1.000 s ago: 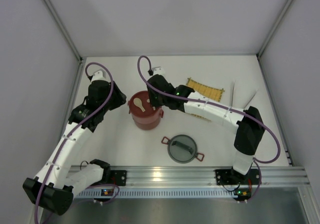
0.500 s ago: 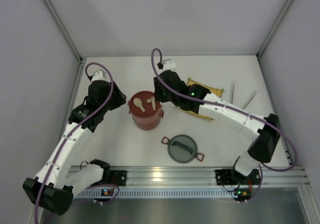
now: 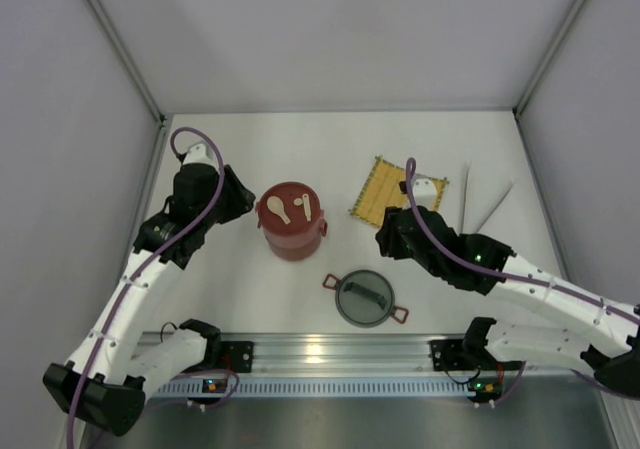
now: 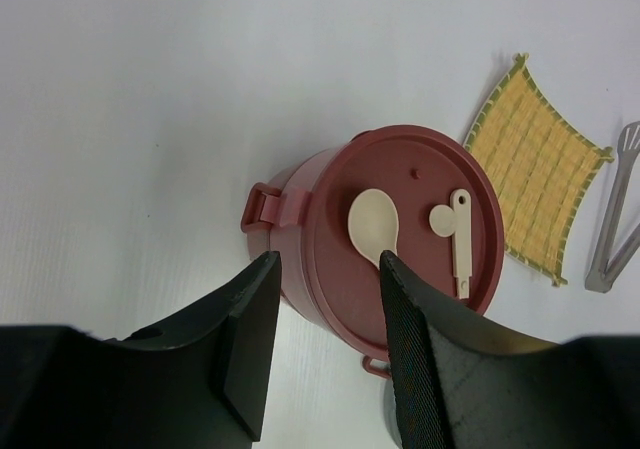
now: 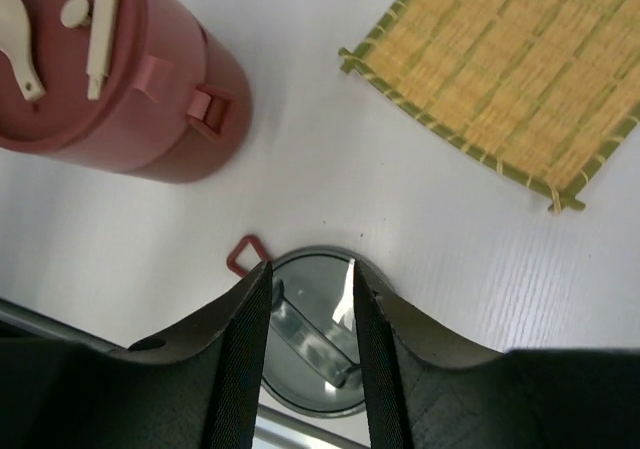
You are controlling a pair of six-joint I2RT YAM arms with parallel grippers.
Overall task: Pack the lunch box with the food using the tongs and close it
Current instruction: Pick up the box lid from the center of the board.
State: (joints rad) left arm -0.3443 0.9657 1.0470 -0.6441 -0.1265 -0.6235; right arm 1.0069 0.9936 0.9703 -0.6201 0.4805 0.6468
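Note:
The dark-red lunch box (image 3: 292,231) stands stacked at centre left with a flat red lid on top, where a cream spoon-shaped piece, a small round one and a straight one lie. Its grey domed lid (image 3: 366,299) rests apart on the table, closer to the arm bases. The pale tongs (image 3: 468,197) lie at the right, beside the yellow mat. No food shows in any view. My left gripper (image 3: 238,201) hangs open just left of the lunch box (image 4: 400,219), holding nothing. My right gripper (image 3: 386,239) is open and empty above the far edge of the grey lid (image 5: 310,354).
A yellow woven mat (image 3: 390,191) lies between the lunch box and the tongs (image 4: 618,219). White walls enclose the table on three sides. An aluminium rail (image 3: 330,351) runs along the near edge. The lid's red side handle (image 5: 245,254) sticks out towards the lunch box.
My right arm has pulled back from over the lunch box to the near right, uncovering the mat, and its jaws have opened slightly. The left arm has barely moved.

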